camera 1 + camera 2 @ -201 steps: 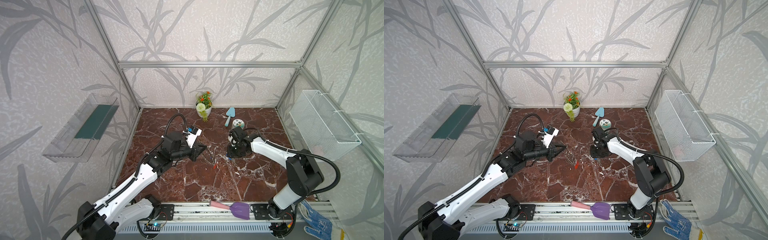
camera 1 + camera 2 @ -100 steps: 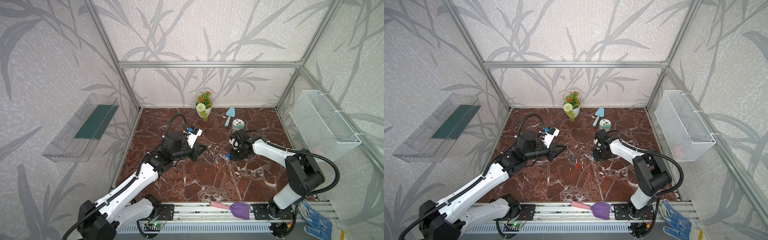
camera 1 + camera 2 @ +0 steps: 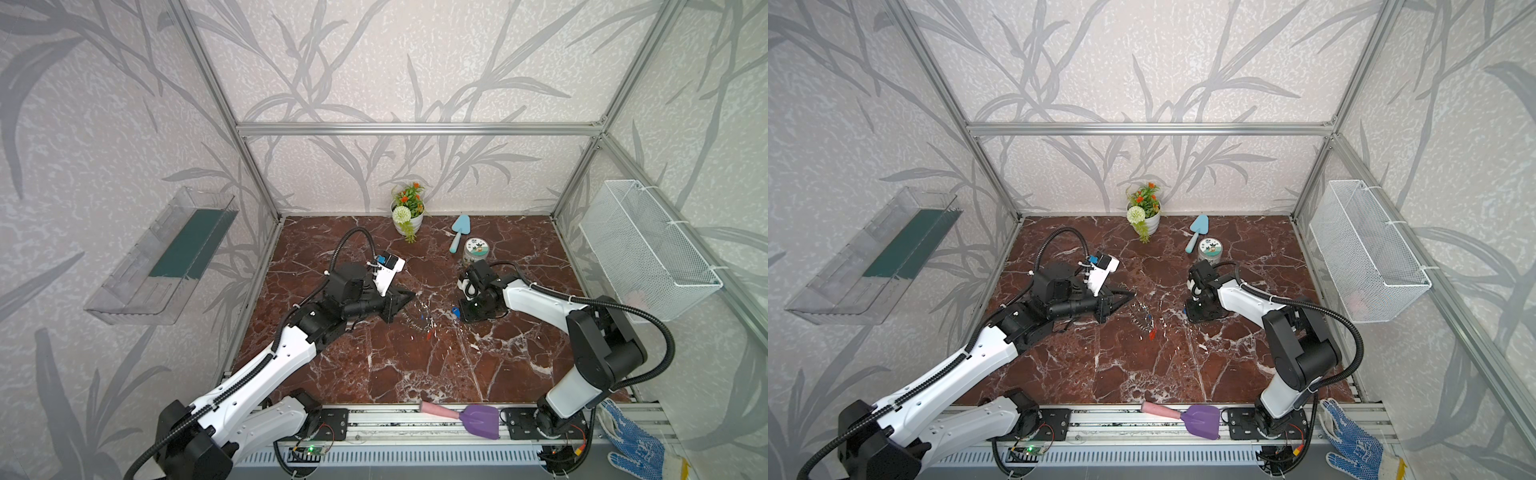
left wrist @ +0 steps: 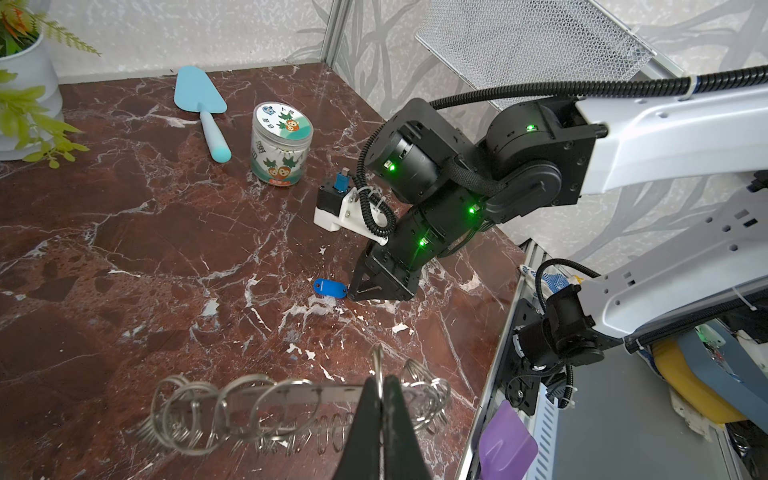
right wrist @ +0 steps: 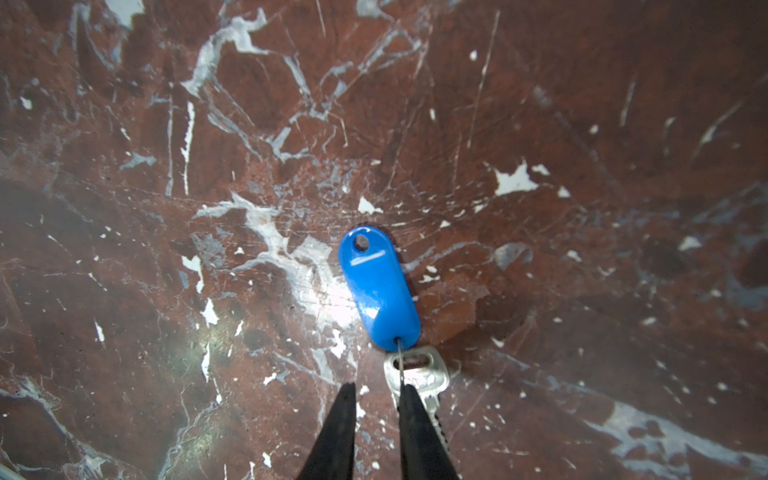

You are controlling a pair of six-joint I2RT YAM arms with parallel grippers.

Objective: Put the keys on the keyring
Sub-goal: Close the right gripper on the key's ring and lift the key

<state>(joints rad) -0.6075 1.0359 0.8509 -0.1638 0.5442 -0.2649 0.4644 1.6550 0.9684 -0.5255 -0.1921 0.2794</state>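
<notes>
The left gripper (image 4: 382, 380) is pinching the keyring (image 4: 328, 392). Near the keyring, the right gripper (image 5: 378, 388), narrowly parted, is hanging over a blue key (image 5: 377, 286).

DESK: Where was this taken, somebody's home?

PHOTOGRAPHER: No, a robotics lab. A left arm (image 3: 266, 365) and a right arm (image 3: 540, 307), both white and black, are bolted to an aluminium rail (image 3: 386, 419) at the front of a marble-patterned tabletop (image 3: 374, 365). All of it sits inside a cell of aluminium framing (image 3: 415, 129).

DESK: The walls look domestic.

PHOTOGRAPHER: Leaf-print panels (image 3: 415, 62) fitted into the frame (a backdrop, not a room). A bare circuit board (image 3: 309, 450) glows green under the rail. The props are few: potted plant (image 3: 408, 212), trowel (image 3: 459, 230), jar (image 3: 476, 251), wire basket (image 3: 648, 253).
</notes>
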